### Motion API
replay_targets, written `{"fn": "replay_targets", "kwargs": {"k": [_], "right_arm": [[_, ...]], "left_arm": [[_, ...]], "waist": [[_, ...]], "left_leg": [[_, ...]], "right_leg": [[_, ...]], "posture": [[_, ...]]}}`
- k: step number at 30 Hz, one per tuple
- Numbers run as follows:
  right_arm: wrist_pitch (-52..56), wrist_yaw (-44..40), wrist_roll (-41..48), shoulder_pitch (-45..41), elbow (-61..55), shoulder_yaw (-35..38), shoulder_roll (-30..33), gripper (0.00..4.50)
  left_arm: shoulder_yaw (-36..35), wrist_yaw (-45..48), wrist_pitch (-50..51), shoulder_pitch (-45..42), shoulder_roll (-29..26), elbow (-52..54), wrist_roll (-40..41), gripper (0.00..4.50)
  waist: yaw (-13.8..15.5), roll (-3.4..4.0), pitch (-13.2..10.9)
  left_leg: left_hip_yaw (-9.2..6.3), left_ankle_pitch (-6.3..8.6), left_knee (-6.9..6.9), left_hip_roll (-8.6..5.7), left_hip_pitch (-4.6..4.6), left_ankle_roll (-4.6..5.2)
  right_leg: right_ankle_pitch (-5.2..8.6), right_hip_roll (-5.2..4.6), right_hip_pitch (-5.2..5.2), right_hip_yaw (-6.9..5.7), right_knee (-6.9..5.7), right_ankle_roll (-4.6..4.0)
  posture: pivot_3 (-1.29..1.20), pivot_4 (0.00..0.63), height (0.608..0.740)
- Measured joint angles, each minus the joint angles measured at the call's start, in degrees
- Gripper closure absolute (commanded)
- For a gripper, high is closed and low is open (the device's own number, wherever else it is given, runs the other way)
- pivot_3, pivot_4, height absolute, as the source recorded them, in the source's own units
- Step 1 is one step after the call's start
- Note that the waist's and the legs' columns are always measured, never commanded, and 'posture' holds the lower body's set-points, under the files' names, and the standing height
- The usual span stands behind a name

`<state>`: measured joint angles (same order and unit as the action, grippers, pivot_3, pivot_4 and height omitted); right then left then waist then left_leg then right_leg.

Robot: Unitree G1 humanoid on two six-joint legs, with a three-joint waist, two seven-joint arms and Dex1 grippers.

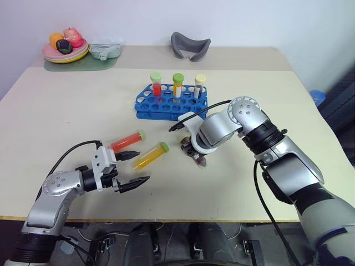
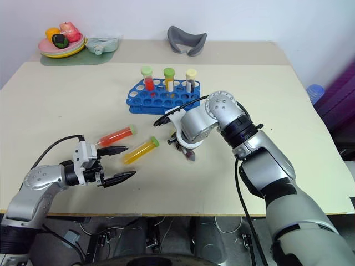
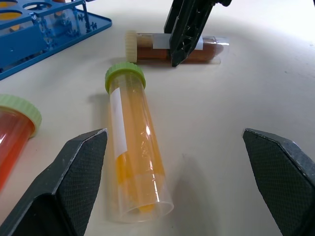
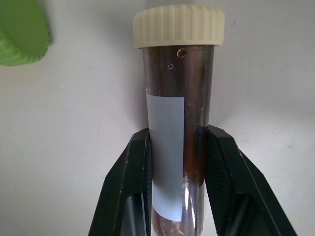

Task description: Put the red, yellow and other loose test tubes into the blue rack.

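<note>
You see the wide cream bench (image 1: 66, 100) holding the bright blue plastic rack (image 1: 172, 102). Your right hand (image 4: 178, 162) squeezes the dark brown clear tube (image 4: 179, 123) lying flat. Your left hand (image 1: 133, 169), fingers apart, sits beside the yellow-orange tube (image 1: 151, 157) and red tube (image 1: 126, 139).
</note>
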<state>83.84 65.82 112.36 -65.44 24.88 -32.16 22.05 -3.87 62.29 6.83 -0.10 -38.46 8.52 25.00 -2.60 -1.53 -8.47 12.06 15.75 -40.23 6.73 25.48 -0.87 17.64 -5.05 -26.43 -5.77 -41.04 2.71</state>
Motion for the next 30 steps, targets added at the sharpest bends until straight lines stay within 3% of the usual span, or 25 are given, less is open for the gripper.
{"fn": "replay_targets", "kwargs": {"k": [11, 15, 19, 22, 26, 30], "right_arm": [[-1.4, 1.2, 0.0, 0.0, -2.2, 0.0, -0.1, 3.67], [-1.6, -2.0, -4.3, -0.8, -9.3, 1.1, 2.2, 3.67], [-3.6, -17.9, -17.8, -2.1, -26.6, 7.1, 6.7, 3.67], [-13.5, -35.1, -33.7, -1.0, -38.3, 9.3, 12.6, 3.67], [-30.3, -51.5, -54.1, 6.1, -37.5, 10.5, 15.2, 3.67], [-47.6, -61.6, -68.6, 13.3, -30.2, 12.7, 9.6, 3.67]], "left_arm": [[0.1, -1.0, 1.2, -0.9, 0.0, 0.8, 0.0, 0.0], [0.1, -1.9, 2.5, -1.1, 0.0, 1.9, 0.1, 0.0], [-0.6, -4.0, 4.2, -1.5, 0.3, 4.0, 1.2, 0.0], [-2.0, -6.0, 6.1, -2.6, 1.2, 5.3, 3.0, 0.0], [-2.4, -8.5, 8.2, -4.9, 3.7, 6.4, 4.9, 0.0], [-1.8, -10.5, 9.1, -7.9, 6.3, 6.5, 5.6, 0.0]], "waist": [[0.0, 0.02, 0.0], [0.1, 0.05, 0.0], [0.1, 0.06, 0.0], [0.3, 0.03, 0.0], [0.3, 0.01, 0.0], [0.0, 0.06, -0.1]], "left_leg": [[0.0, 0.0, 0.0, 0.0, 0.02, 0.0], [-0.01, 0.01, 0.01, 0.0, 0.07, 0.01], [-0.04, 0.01, 0.1, 0.06, 0.12, 0.01], [-0.07, 0.02, 0.13, 0.04, 0.08, 0.02], [-0.01, 0.01, 0.13, -0.04, 0.01, 0.02], [0.09, -0.04, 0.15, -0.03, 0.01, -0.06]], "right_leg": [[0.0, -0.01, -0.02, 0.0, 0.0, 0.0], [0.0, -0.03, -0.05, 0.0, 0.02, 0.0], [0.0, -0.02, -0.09, 0.0, 0.11, 0.01], [0.0, -0.02, -0.01, -0.04, 0.22, 0.02], [-0.01, -0.01, 0.07, -0.07, 0.27, 0.04], [-0.01, 0.03, -0.06, -0.03, 0.14, 0.04]], "posture": [[0.0, 0.15, 0.689], [0.0, 0.15, 0.689], [0.0, 0.15, 0.689], [0.0, 0.15, 0.689], [0.0, 0.15, 0.689], [0.0, 0.15, 0.689]]}}
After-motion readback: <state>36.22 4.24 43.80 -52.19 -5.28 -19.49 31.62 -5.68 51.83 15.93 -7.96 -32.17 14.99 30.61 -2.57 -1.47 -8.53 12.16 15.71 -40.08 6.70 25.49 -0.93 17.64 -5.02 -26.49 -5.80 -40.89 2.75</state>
